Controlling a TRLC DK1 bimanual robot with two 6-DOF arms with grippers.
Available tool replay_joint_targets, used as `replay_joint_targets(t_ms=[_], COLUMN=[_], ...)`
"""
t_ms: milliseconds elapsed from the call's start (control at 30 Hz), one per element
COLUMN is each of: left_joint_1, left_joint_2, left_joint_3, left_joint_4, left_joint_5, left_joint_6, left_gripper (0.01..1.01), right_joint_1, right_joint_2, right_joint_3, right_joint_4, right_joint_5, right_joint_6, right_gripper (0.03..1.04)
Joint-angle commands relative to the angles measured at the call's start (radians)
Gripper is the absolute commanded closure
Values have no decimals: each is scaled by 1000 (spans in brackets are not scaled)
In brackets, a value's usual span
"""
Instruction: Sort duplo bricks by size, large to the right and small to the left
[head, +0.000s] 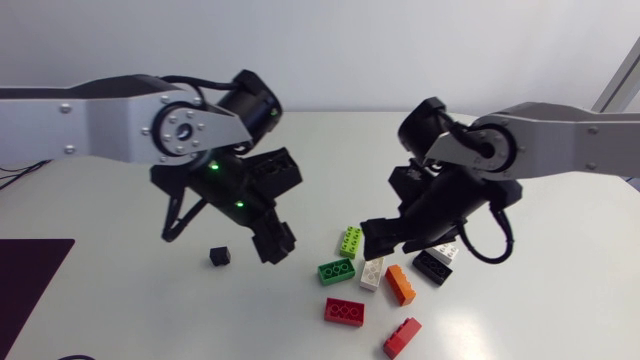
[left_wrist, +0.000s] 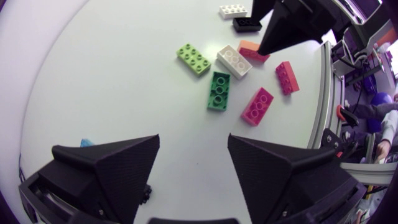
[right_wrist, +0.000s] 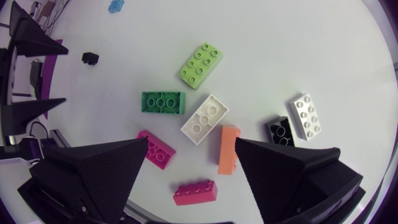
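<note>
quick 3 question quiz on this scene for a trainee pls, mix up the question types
1. True or false: the left gripper holds a brick.
2. Which brick lies alone, apart from the rest? A) lime brick B) small black brick C) green brick
3. Which gripper is nearer the orange brick?

Key: 1 false, it is open and empty; 2 B; 3 the right gripper.

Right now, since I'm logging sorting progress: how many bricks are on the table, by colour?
Black bricks: 2
White bricks: 2
Red bricks: 2
Dark green brick: 1
Lime brick: 1
Orange brick: 1
Light blue brick: 1
Total: 10
</note>
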Motion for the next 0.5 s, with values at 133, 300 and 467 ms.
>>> replay_joint_targets(t_ms=[133, 300, 467], left_joint_1=[172, 238, 281], left_joint_2=[-172, -258, -317], left_joint_3=[-210, -319, -379], left_joint_4=[87, 121, 133], left_joint_5=[9, 9, 9], left_joint_6=[-40, -40, -28], left_gripper=[56, 54, 54], right_joint_1=[168, 251, 253], right_joint_2=[173, 309, 392], right_joint_3=[50, 150, 224], right_joint_4=[28, 41, 41], right_joint_5=[66, 109, 132], right_joint_6=[86, 119, 126], right_gripper=[61, 61, 61])
